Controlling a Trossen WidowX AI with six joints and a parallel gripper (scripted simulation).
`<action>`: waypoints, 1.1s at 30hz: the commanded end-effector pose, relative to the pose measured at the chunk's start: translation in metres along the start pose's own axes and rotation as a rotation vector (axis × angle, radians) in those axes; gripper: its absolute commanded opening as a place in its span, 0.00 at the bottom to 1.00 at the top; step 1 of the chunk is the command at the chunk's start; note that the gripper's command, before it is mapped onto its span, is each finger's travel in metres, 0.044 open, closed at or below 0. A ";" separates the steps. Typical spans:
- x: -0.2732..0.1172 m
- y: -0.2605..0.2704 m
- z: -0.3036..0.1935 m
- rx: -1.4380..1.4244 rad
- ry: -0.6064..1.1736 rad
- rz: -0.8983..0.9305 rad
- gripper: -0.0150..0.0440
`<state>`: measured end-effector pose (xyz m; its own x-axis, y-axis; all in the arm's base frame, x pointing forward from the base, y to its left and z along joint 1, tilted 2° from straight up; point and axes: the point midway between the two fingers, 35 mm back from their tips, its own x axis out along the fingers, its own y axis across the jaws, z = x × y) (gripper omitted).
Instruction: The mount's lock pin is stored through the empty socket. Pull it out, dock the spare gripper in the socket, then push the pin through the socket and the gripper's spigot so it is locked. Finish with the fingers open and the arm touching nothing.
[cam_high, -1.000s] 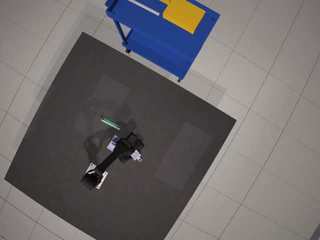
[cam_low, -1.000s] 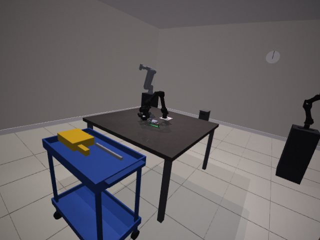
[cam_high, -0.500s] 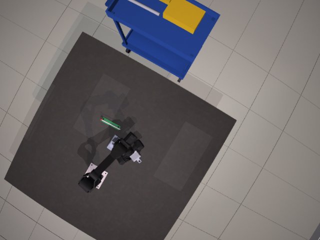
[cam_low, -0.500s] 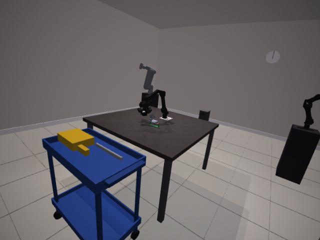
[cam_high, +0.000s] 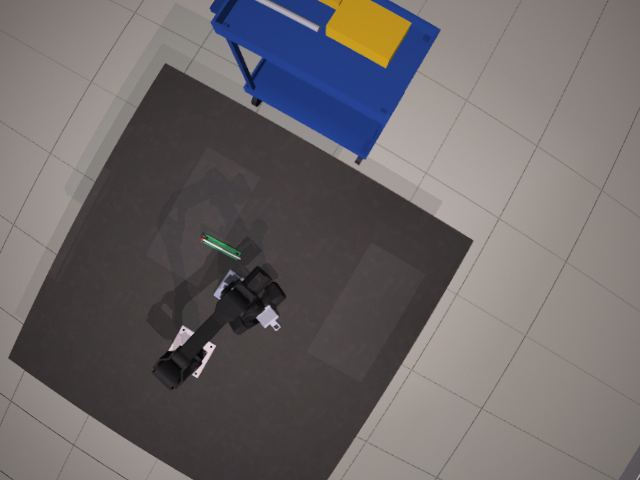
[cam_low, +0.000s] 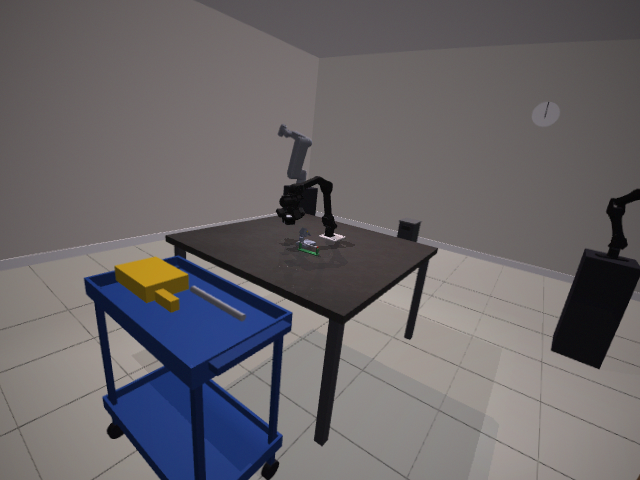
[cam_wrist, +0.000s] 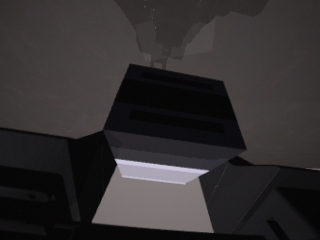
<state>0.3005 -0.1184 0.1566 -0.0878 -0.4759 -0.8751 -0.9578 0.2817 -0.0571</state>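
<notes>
Lock pin, a thin white rod with a red end (cam_high: 221, 248) (cam_low: 313, 246): lies lengthwise along the green narrow cradle (cam_high: 227, 245) (cam_low: 308, 252), left of centre in the top view; presumably parked there, out of the socket, so that it can be gripped again for locking.
Mount, a pale lavender bracket (cam_high: 222, 287) (cam_low: 310, 242): beside the cradle, just below it in the top view and partly hidden by the arm; its socket cannot be made out.
Spare gripper, a dark slotted block with a pale plate and looped tab (cam_high: 267, 316) (cam_low: 288, 218) (cam_wrist: 175, 110): raised above the table, near the middle of the top view; the loop, probably the spigot's pin hole, points toward the lower right and is left free by the grasp, as docking would require.
Robot gripper (cam_high: 260, 303) (cam_low: 290, 210) (cam_wrist: 161, 130): fingers pinching the spare gripper, one on either side of it in the wrist view.
Arm, black and jointed (cam_high: 206, 329) (cam_low: 327, 201): rises from its pale base plate (cam_high: 196, 372) (cam_low: 338, 239), bends at a high elbow and reaches toward upper right in the top view.
Next step, judged: turn the spigot to the socket; a skewed entry could jam.
</notes>
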 end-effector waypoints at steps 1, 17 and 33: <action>0.001 0.000 0.000 -0.001 0.001 0.000 0.25; 0.011 0.029 0.010 -0.143 -0.187 0.091 0.25; 0.014 0.068 0.029 -0.319 -0.498 0.148 0.25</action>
<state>0.2478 -0.0865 0.1258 -0.1681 -0.0366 -0.9851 -0.9849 0.0485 0.1663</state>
